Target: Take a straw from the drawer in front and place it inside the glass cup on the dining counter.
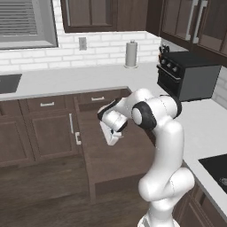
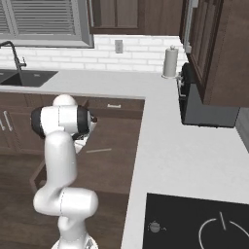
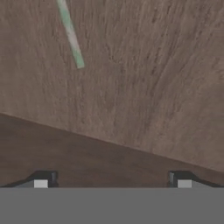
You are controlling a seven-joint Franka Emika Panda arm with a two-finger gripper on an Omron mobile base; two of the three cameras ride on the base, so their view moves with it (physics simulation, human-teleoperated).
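Jaws spread wide, empty, above open drawer. Straw: probably light, thin, liable to roll; best pinched mid-length, gently.

We see the white arm rising at seven o'clock, its elbow bent over the pulled-out drawer, where a thin pale straw lies on the dark wood floor just right of the arm. The pale worktop runs from nine o'clock along the wall and turns down toward five o'clock, carrying a paper towel roll at one o'clock, a dark oven at three and a black cooktop at five. A sink with faucet sits at ten o'clock.
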